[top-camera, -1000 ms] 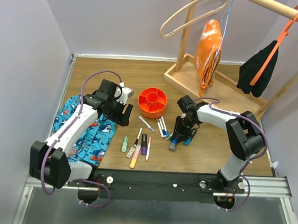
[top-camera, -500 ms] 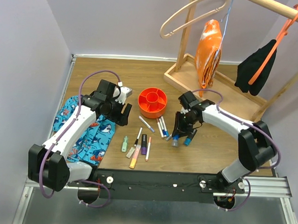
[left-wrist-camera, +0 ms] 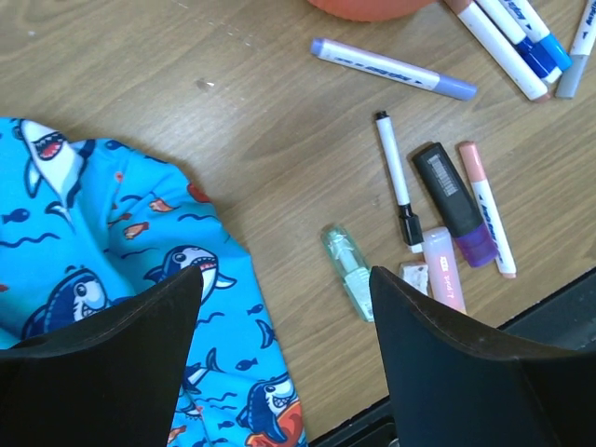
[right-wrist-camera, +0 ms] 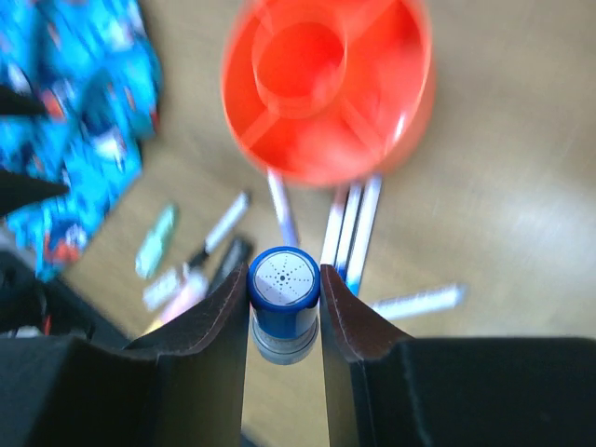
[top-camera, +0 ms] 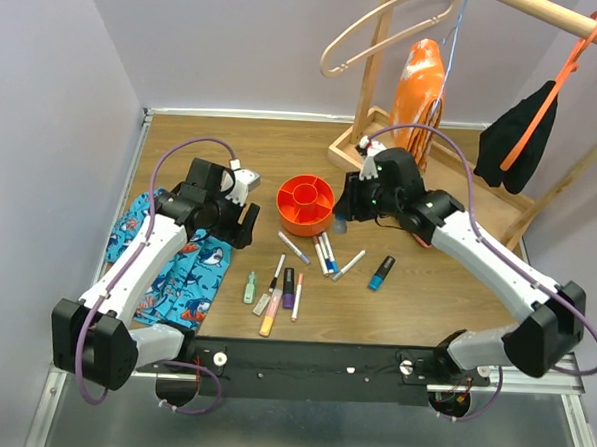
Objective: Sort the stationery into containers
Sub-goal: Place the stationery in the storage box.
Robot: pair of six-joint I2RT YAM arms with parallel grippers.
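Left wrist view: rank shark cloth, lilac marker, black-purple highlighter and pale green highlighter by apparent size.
1. shark cloth, by far, even cut off by the frame edge
2-3. lilac marker and black-purple highlighter: too close to rank; the first is longer, the second thicker
4. pale green highlighter

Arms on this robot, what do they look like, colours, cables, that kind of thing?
Both the left arm and right arm have white shells between black joints, on black bases. A thin purple cable loops along each. The left pincer and right pincer have smooth, dark, wedge-shaped fingers.
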